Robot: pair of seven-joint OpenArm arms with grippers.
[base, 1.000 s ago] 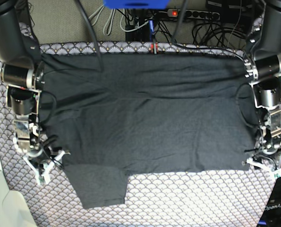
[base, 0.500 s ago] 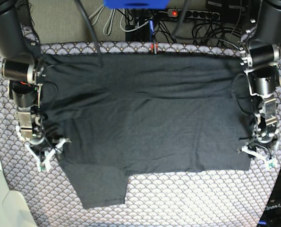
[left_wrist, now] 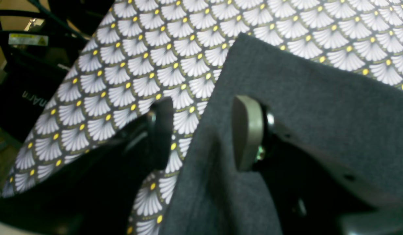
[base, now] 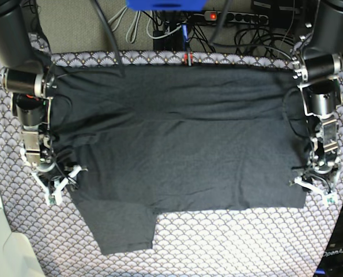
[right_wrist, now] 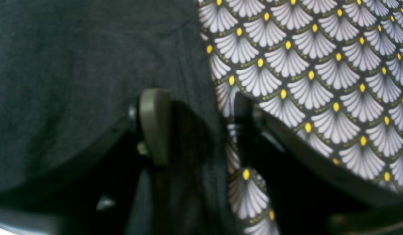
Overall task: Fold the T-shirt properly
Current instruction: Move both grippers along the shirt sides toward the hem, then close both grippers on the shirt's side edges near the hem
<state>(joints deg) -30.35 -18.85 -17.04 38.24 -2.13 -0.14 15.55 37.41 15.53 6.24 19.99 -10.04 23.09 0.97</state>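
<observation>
Left end effector [left_wrist: 201, 133] open — T-shirt [left_wrist: 319, 107] edge between its pads, right end effector [right_wrist: 196, 127] likewise.

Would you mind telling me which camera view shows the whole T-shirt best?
The base view: the T-shirt lies spread across the tablecloth, one sleeve sticking out at the near edge. The left wrist and right wrist views each show only a patch of its edge between open fingers.

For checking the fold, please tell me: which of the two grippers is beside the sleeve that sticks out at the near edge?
The right gripper, on the base view's left: the dark charcoal-grey cotton T-shirt has its protruding sleeve just below it. The left gripper stands at a plain straight corner.
</observation>
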